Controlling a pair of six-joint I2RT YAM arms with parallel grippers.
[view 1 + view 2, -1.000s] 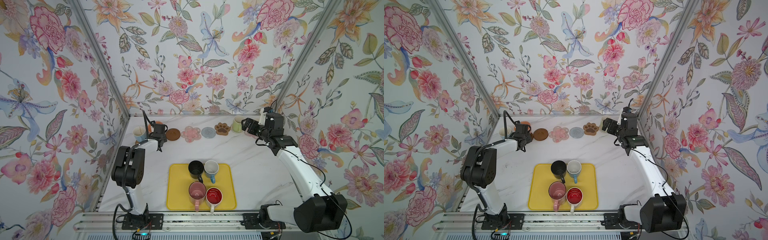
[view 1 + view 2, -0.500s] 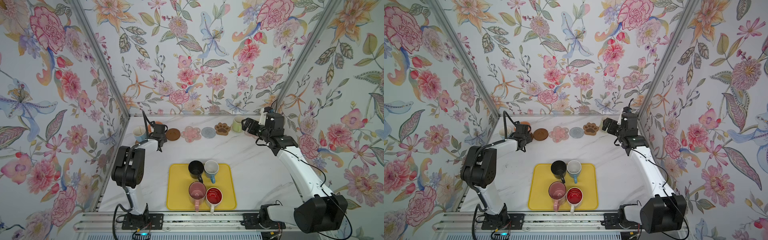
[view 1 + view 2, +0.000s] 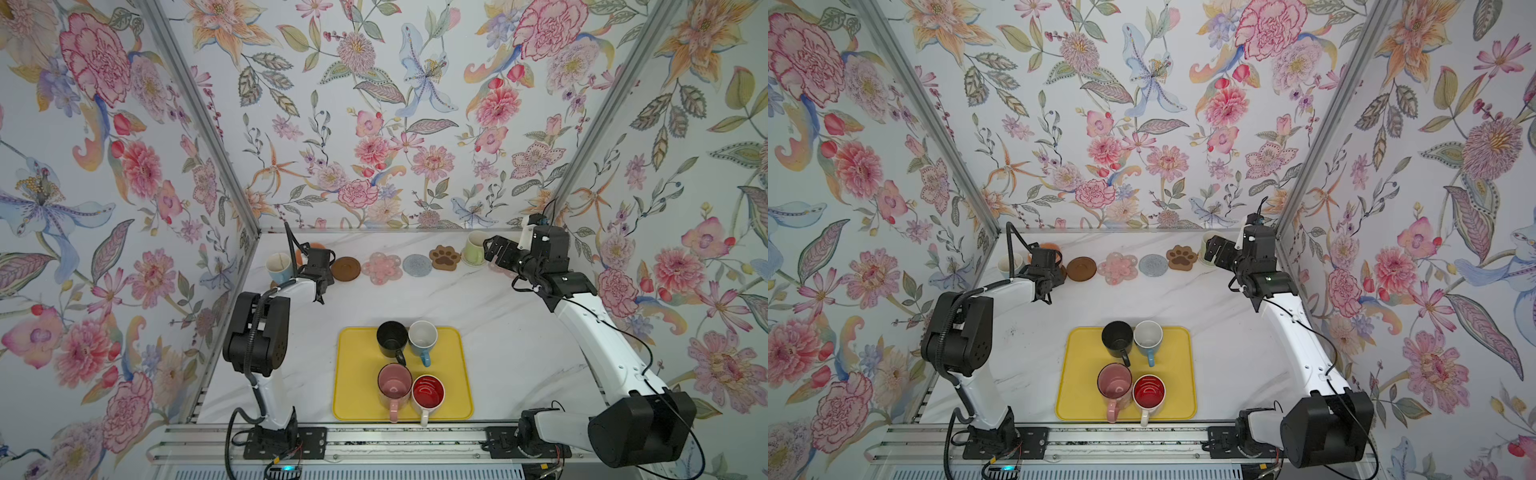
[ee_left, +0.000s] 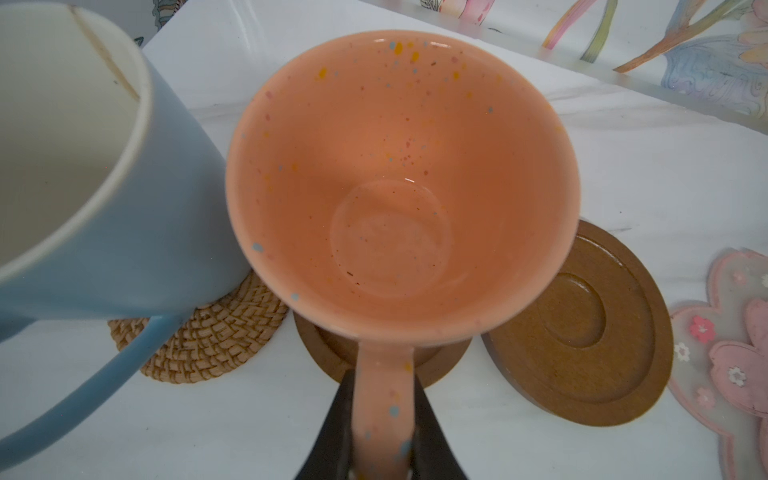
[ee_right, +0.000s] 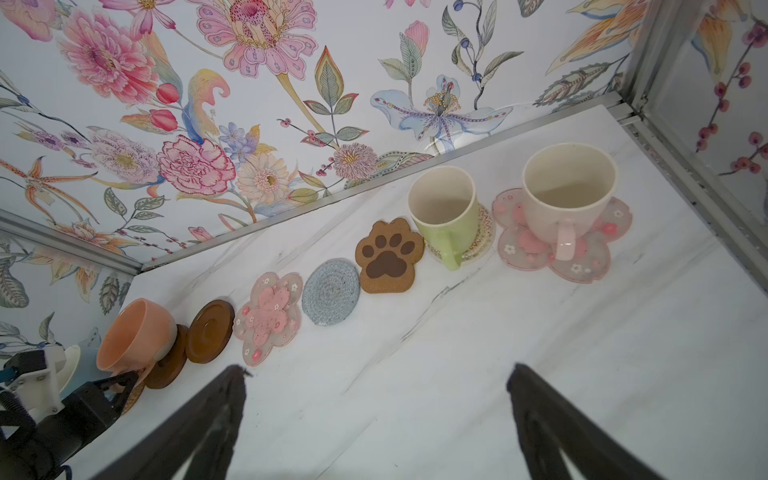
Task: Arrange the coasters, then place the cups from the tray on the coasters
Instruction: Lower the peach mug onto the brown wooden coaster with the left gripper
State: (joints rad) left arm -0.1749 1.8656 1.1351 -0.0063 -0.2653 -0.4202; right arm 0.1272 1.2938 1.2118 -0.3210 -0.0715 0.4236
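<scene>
right, my left claw is clamped on the handle of the peach cup. the cup's foot sits over the dark brown disc, between the blue cup on the rattan coaster and the empty brown disc. i cannot tell whether the foot lies flat in the disc's recess; from my right wrist the cup looks tipped. to do this well i'd level the cup and centre its foot. then i'd part the fingers slowly and draw straight back along the handle, so nothing nudges the blue cup just beside it. my right claw hangs spread apart, holding nothing, over bare tabletop. four cups wait on the tray.
</scene>
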